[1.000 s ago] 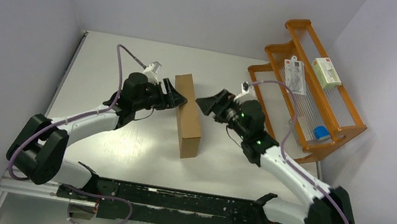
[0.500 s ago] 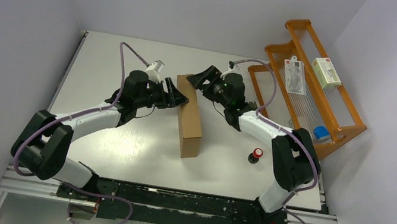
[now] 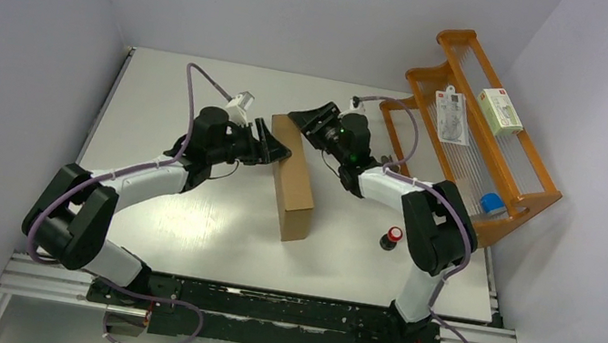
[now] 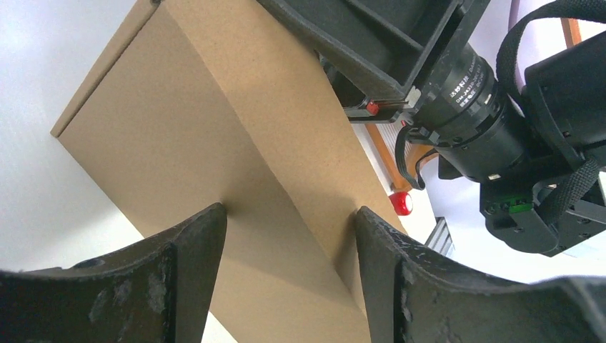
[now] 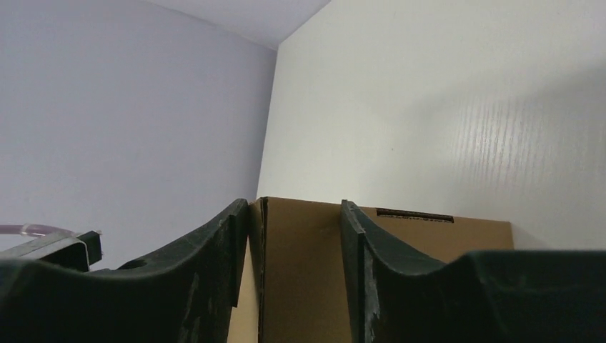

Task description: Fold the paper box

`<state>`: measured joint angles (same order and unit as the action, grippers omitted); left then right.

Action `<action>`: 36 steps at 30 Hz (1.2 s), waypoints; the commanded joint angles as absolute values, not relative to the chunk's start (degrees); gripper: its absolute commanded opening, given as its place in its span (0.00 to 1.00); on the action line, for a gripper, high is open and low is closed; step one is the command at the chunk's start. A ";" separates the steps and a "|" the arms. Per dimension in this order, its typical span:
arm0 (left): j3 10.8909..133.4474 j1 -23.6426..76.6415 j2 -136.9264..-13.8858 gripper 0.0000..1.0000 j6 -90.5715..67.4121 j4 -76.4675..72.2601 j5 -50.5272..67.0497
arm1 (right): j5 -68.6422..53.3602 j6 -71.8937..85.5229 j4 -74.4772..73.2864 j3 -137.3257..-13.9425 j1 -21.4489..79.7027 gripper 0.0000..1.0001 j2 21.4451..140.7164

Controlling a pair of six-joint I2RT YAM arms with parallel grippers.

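The paper box (image 3: 292,174) is a closed brown cardboard box standing on a long narrow side in the middle of the table. My left gripper (image 3: 274,150) is open at the box's left face near its far end. In the left wrist view (image 4: 286,214) its fingertips rest against two faces of the box (image 4: 214,128), with a box edge between them. My right gripper (image 3: 306,121) is open at the box's far top corner. In the right wrist view (image 5: 294,207) its fingers straddle that corner of the box (image 5: 300,271), which shows a slit.
An orange wire rack (image 3: 469,152) stands at the right, holding a white-and-green carton (image 3: 501,111), a blister pack (image 3: 452,114) and a small blue item (image 3: 490,203). A small dark bottle with a red cap (image 3: 392,237) sits on the table right of the box. Walls enclose three sides.
My right arm has swung from the box's right side up to its far end, its elbow folding back. My left gripper has edged slightly toward the box's far end.
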<state>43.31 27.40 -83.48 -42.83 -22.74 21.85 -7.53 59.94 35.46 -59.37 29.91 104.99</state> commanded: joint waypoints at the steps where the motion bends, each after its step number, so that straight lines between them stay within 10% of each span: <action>1: 40.89 27.60 -85.62 0.69 -38.09 -13.27 22.12 | -5.26 64.56 35.37 -54.93 29.39 0.43 106.97; 5: 40.20 27.51 -85.75 0.69 -37.75 -12.92 21.61 | -3.99 67.79 35.89 -49.71 29.48 0.18 105.62; 17: 40.58 24.46 -84.86 0.69 -34.90 -8.00 20.59 | -5.26 62.45 29.83 -48.13 30.61 0.19 97.84; 36: 49.43 23.03 -68.49 0.88 -32.40 5.71 15.94 | -2.55 41.62 4.08 -58.27 33.24 0.97 81.19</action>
